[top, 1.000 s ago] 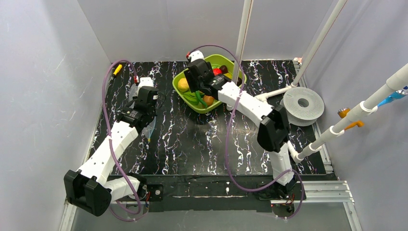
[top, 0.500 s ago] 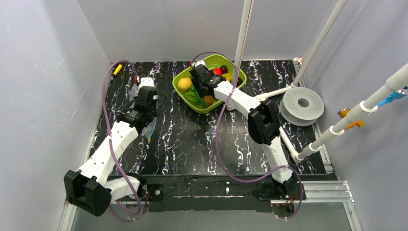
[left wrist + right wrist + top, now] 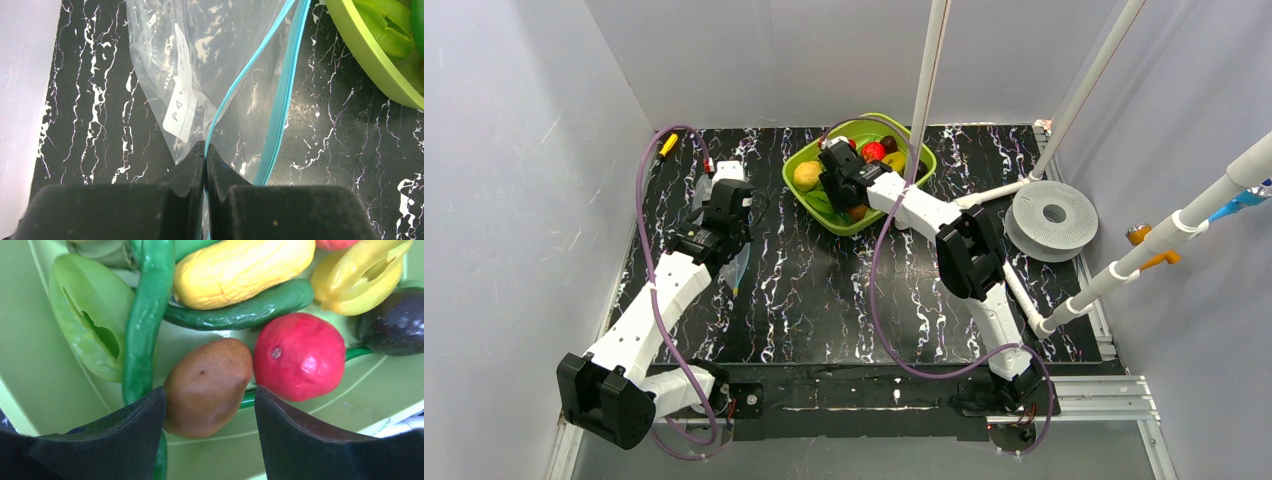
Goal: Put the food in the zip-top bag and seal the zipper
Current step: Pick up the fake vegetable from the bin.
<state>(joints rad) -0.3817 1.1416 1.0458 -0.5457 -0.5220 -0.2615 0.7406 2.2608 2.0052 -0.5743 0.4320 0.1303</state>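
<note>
The left jaws are clenching the zipper [image 3: 283, 95] of the clear bag [image 3: 165, 40], lying on the table's [image 3: 824, 290] left. The right jaws are standing apart around a brown fruit [image 3: 207, 385] in the far green tray [image 3: 792, 172].

No txt I can read. White label [image 3: 181, 106] on bag [image 3: 220, 55] has few tiny dark marks, too small & blurry for me to make out.
</note>
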